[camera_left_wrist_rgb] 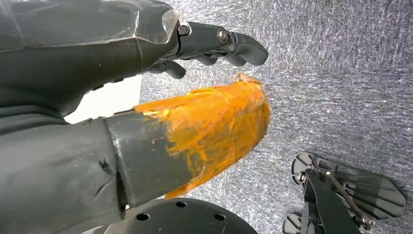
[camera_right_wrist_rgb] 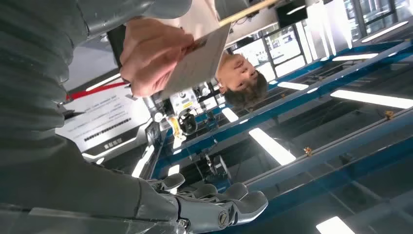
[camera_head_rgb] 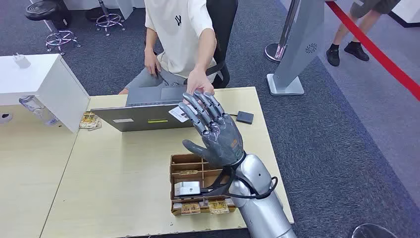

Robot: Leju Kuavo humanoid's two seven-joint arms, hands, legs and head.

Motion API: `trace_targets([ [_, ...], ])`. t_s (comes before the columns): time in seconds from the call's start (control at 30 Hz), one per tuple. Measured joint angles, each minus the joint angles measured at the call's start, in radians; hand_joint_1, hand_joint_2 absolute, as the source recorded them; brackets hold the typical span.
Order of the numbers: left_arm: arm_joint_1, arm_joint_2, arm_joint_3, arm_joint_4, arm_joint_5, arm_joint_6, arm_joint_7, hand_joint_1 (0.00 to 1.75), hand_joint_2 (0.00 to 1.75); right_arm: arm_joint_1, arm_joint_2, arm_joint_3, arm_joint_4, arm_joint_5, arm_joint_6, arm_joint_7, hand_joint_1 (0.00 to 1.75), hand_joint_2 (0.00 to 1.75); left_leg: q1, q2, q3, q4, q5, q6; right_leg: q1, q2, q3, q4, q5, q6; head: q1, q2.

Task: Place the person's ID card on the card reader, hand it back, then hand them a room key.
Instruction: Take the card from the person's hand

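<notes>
My right hand (camera_head_rgb: 215, 131) is raised over the wooden table (camera_head_rgb: 114, 173), palm forward, fingers spread, holding nothing. A seated person's hand (camera_head_rgb: 200, 82) reaches across and holds a white ID card (camera_head_rgb: 178, 113) just behind my fingertips. In the right wrist view the person's hand (camera_right_wrist_rgb: 151, 53) pinches the card (camera_right_wrist_rgb: 197, 63), apart from my fingers (camera_right_wrist_rgb: 219, 207). A small black card reader (camera_head_rgb: 244, 117) lies on the table to the right of my hand. A wooden organiser box (camera_head_rgb: 190, 186) with key cards sits near the front edge. My left hand (camera_left_wrist_rgb: 97, 73), its thumb (camera_left_wrist_rgb: 214, 131) wrapped in orange tape, hangs over grey carpet, holding nothing.
A grey laptop (camera_head_rgb: 143, 116) stands open between me and the person. A white cabinet (camera_head_rgb: 47, 82) stands at the left. A silver kiosk stand (camera_head_rgb: 297, 47) and red barrier tape (camera_head_rgb: 381, 57) are at the back right, where another person's legs (camera_head_rgb: 354, 34) stand.
</notes>
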Motion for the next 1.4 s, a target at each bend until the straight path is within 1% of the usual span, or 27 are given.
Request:
trace_targets([
  [0.17, -0.001, 0.000, -0.006, 0.000, 0.000, 0.000, 0.007, 0.00, 0.00, -0.018, 0.019, -0.062, 0.018, 0.038, 0.000, 0.000, 0.00, 1.75, 0.000, 0.000, 0.000, 0.000, 0.000, 0.000, 0.000, 0.000, 0.000, 0.000, 0.000, 0.000, 0.000, 0.000],
  [0.2, -0.001, 0.000, -0.008, 0.000, 0.000, 0.000, 0.009, 0.00, 0.00, -0.021, 0.023, -0.074, 0.021, 0.045, 0.000, 0.000, 0.10, 1.75, 0.000, 0.000, 0.000, 0.000, 0.000, 0.000, 0.000, 0.000, 0.000, 0.000, 0.000, 0.000, 0.000, 0.000],
  [0.23, -0.001, 0.000, -0.010, 0.000, 0.000, 0.000, 0.010, 0.00, 0.00, -0.024, 0.026, -0.085, 0.025, 0.052, 0.000, 0.000, 0.42, 1.75, 0.000, 0.000, 0.000, 0.000, 0.000, 0.000, 0.000, 0.000, 0.000, 0.000, 0.000, 0.000, 0.000, 0.000],
  [0.3, -0.001, 0.000, -0.013, 0.000, 0.000, 0.000, 0.012, 0.00, 0.00, -0.027, 0.032, -0.104, 0.031, 0.064, 0.000, 0.000, 1.21, 1.75, 0.000, 0.000, 0.000, 0.000, 0.000, 0.000, 0.000, 0.000, 0.000, 0.000, 0.000, 0.000, 0.000, 0.000],
  [0.33, -0.001, 0.000, -0.014, 0.000, 0.000, 0.000, 0.014, 0.00, 0.00, -0.029, 0.034, -0.112, 0.034, 0.067, 0.000, 0.000, 1.54, 1.75, 0.000, 0.000, 0.000, 0.000, 0.000, 0.000, 0.000, 0.000, 0.000, 0.000, 0.000, 0.000, 0.000, 0.000],
  [0.37, -0.001, 0.000, -0.015, 0.000, 0.000, -0.001, 0.015, 0.00, 0.00, -0.030, 0.036, -0.119, 0.037, 0.069, 0.000, 0.000, 1.66, 1.75, 0.000, 0.000, 0.000, 0.000, 0.000, 0.000, 0.000, 0.000, 0.000, 0.000, 0.000, 0.000, 0.000, 0.000],
  [0.4, -0.001, 0.000, -0.015, 0.000, 0.000, -0.001, 0.016, 0.00, 0.00, -0.031, 0.037, -0.124, 0.039, 0.070, 0.000, 0.000, 1.72, 1.75, 0.000, 0.000, 0.000, 0.000, 0.000, 0.000, 0.000, 0.000, 0.000, 0.000, 0.000, 0.000, 0.000, 0.000],
  [0.43, -0.001, 0.000, -0.016, 0.000, 0.000, -0.001, 0.017, 0.00, 0.00, -0.031, 0.039, -0.129, 0.041, 0.071, 0.000, 0.000, 1.75, 1.75, 0.000, 0.000, 0.000, 0.000, 0.000, 0.000, 0.000, 0.000, 0.000, 0.000, 0.000, 0.000, 0.000, 0.000],
  [0.9, -0.001, 0.002, -0.016, 0.000, 0.001, -0.011, 0.014, 0.00, 0.00, -0.025, 0.042, -0.159, 0.063, 0.088, 0.000, 0.008, 1.75, 1.75, 0.000, 0.000, 0.000, 0.000, 0.000, 0.000, 0.000, 0.000, 0.000, 0.000, 0.000, 0.000, 0.000, 0.000],
  [1.03, -0.001, 0.002, -0.016, 0.000, 0.002, -0.011, 0.017, 0.00, 0.00, -0.012, 0.042, -0.163, 0.068, 0.062, 0.000, 0.007, 1.75, 1.75, 0.000, 0.000, 0.000, 0.000, 0.000, 0.000, 0.000, 0.000, 0.000, 0.000, 0.000, 0.000, 0.000, 0.000],
  [1.23, -0.001, 0.002, -0.018, 0.000, 0.006, -0.016, 0.016, 0.00, 0.00, -0.006, 0.042, -0.161, 0.096, -0.055, 0.000, 0.007, 1.75, 1.75, 0.000, 0.000, 0.000, 0.000, 0.000, 0.000, 0.000, 0.000, 0.000, 0.000, 0.000, 0.000, 0.000, 0.000],
  [1.3, -0.001, 0.003, -0.019, 0.000, 0.009, -0.021, 0.014, 0.00, 0.00, -0.006, 0.042, -0.148, 0.114, -0.142, 0.000, 0.007, 1.75, 1.75, 0.000, 0.000, 0.000, 0.000, 0.000, 0.000, 0.000, 0.000, 0.000, 0.000, 0.000, 0.000, 0.000, 0.000],
  [1.4, -0.001, 0.004, -0.019, 0.000, 0.010, -0.023, 0.010, 0.00, 0.00, -0.006, 0.040, -0.108, 0.156, -0.317, 0.001, 0.008, 1.75, 1.75, 0.000, 0.000, 0.000, 0.000, 0.000, 0.000, 0.000, 0.000, 0.000, 0.000, 0.000, 0.000, 0.000, 0.000],
])
